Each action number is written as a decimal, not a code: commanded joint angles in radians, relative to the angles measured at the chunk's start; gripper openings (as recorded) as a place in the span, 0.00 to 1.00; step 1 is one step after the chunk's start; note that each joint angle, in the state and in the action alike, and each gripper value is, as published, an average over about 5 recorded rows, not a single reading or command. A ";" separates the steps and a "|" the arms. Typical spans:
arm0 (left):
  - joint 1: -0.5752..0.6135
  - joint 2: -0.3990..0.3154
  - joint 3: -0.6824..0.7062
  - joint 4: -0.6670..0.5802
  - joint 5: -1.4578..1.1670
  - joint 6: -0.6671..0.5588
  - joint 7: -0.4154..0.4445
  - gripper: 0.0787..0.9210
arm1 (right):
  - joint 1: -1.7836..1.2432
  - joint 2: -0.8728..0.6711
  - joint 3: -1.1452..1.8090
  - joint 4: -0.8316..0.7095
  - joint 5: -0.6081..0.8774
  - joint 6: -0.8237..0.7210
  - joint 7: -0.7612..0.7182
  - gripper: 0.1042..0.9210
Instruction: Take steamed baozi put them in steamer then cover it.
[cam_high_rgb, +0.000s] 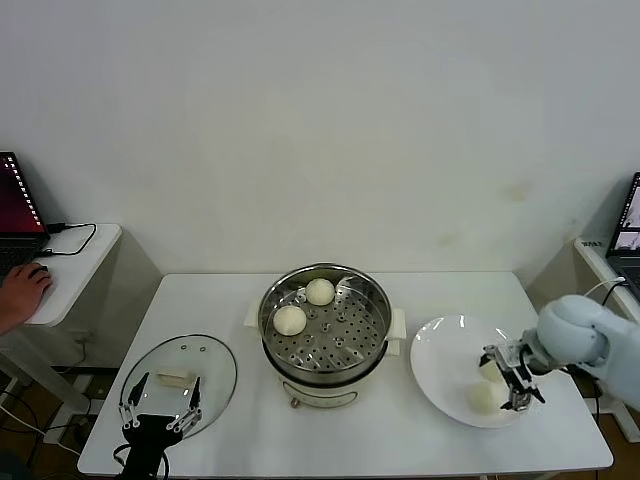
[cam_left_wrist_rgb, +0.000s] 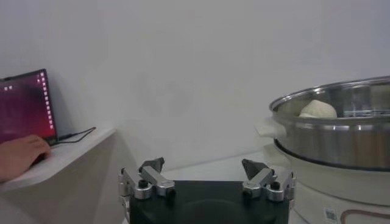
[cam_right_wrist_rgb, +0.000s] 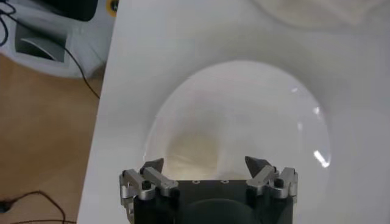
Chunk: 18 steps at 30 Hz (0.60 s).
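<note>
The steamer (cam_high_rgb: 325, 338) stands mid-table with two baozi, one (cam_high_rgb: 319, 291) at the far side of its perforated tray and one (cam_high_rgb: 290, 320) beside it. Two more baozi (cam_high_rgb: 486, 398) lie on the white plate (cam_high_rgb: 445, 350) at the right. My right gripper (cam_high_rgb: 514, 376) is open low over the plate, its jaws still above the baozi, not yet around one. The glass cover (cam_high_rgb: 205, 360) lies flat at the front left. My left gripper (cam_high_rgb: 160, 408) is open and empty above its near edge. The left wrist view shows the steamer (cam_left_wrist_rgb: 341, 140) with a baozi (cam_left_wrist_rgb: 317, 109) inside.
A side table (cam_high_rgb: 75, 262) at the left holds a laptop and a person's hand (cam_high_rgb: 22, 290). Another laptop (cam_high_rgb: 628, 230) sits at the far right. The plate lies close to the table's front right edge.
</note>
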 joint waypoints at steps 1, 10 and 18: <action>0.001 -0.001 -0.002 0.002 0.002 0.000 0.000 0.88 | -0.160 0.063 0.105 -0.086 -0.062 0.020 0.031 0.88; 0.001 -0.004 -0.006 0.008 0.002 0.000 0.000 0.88 | -0.174 0.102 0.111 -0.130 -0.078 0.012 0.039 0.88; -0.001 -0.008 -0.005 0.010 0.001 -0.001 -0.001 0.88 | -0.176 0.114 0.112 -0.151 -0.080 0.005 0.042 0.81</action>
